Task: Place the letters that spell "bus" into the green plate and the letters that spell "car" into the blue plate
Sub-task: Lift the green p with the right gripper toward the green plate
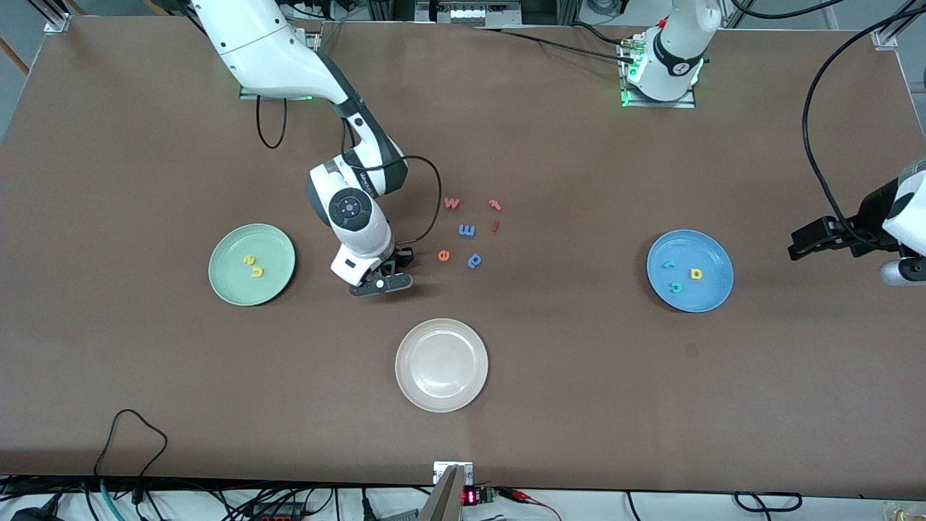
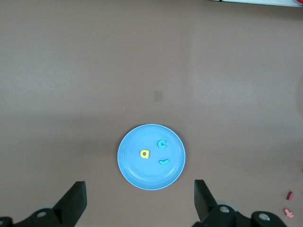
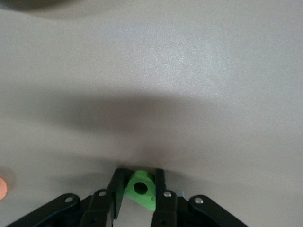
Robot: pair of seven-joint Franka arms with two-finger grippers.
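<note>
Right gripper (image 1: pixel 382 283) low at desk middle, between green plate (image 1: pixel 219 278) and loose letters; jaws pinched on green b (image 3: pixel 141 189). Lift straight, carry over green plate, release low beside yellow u (image 1: pixel 257 272) and s (image 1: pixel 248 258).

Left gripper (image 2: pixel 139 201) wide open, empty, waits high off desk end near blue plate (image 1: pixel 716 255); c (image 2: pixel 162 144), a (image 2: pixel 144 153), r (image 2: pixel 163 162) inside.

In front view b hidden under fingers; seen between them in right wrist view.

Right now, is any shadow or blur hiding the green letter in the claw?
Right wrist view: a broad soft shadow darkens the table above the right claw, yet the green b between its fingers stays bright, slightly soft this close. Front view: the arm covers it; even light, no glare.
</note>
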